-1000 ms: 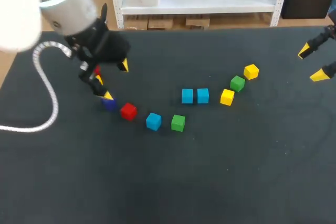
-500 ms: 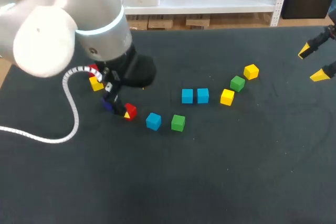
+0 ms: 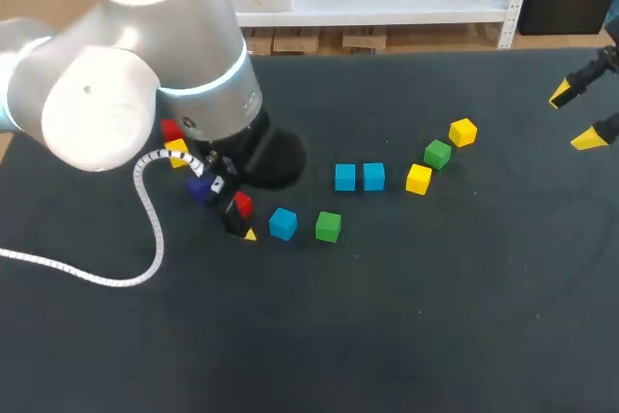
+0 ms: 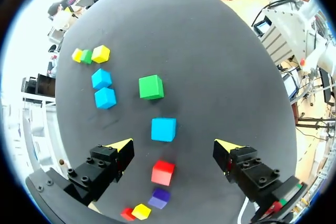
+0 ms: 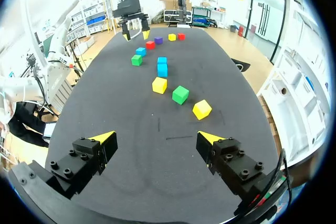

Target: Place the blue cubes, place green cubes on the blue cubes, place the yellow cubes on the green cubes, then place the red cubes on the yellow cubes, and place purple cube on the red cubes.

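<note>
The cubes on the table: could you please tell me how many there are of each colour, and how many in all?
Blue cubes: 3
Green cubes: 2
Yellow cubes: 3
Red cubes: 2
Purple cube: 1
Total: 11

Cubes half hidden by the left arm (image 3: 174, 74)
In the head view, the arm covered parts of the purple cube (image 3: 201, 189) and the red cube (image 3: 243, 204) under its wrist, and of the yellow cube (image 3: 177, 153) and second red cube (image 3: 171, 129) at its left side.
</note>
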{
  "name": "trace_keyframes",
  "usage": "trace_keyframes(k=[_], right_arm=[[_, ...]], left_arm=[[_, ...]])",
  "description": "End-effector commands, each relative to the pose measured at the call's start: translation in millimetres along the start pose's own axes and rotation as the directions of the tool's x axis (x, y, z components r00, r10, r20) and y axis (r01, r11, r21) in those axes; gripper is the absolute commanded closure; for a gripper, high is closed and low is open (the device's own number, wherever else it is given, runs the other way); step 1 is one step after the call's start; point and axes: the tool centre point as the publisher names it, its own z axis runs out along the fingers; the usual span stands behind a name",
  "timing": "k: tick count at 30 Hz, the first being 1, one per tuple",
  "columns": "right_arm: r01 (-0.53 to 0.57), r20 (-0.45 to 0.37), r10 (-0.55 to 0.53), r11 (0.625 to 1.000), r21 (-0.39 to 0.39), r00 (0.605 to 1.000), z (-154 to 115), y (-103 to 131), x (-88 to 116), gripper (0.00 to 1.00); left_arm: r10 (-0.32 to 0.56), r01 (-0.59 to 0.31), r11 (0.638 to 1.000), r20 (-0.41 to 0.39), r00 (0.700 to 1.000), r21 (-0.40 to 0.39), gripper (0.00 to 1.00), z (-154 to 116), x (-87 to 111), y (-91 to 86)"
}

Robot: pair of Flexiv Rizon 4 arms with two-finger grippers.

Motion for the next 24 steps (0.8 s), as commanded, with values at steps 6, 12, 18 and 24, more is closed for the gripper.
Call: trace_keyframes(k=[6,12,18,24], right_arm=[[0.001,0.002,-0.001,1.000,0.000,1.000,0.4,-0.6,0.4,0.00],[0.001,0.002,-0.001,1.000,0.000,1.000,0.4,-0.6,0.4,0.00],[0.001,0.002,-0.001,1.000,0.000,1.000,0.4,-0.6,0.4,0.00],[0.001,0.002,-0.001,1.000,0.000,1.000,0.4,-0.6,0.4,0.00]], left_arm=[[0.018,-0.018,0.999,0.011,1.000,0.046,0.00,13.4,-4.9,5.9],[0.024,-0.025,0.998,0.017,1.000,0.061,0.00,21.1,-7.6,8.6],[0.037,-0.038,0.997,0.016,0.999,0.070,0.00,28.9,-10.2,12.1],[0.036,-0.037,0.995,0.012,0.999,0.088,0.00,36.8,-6.0,15.3]])
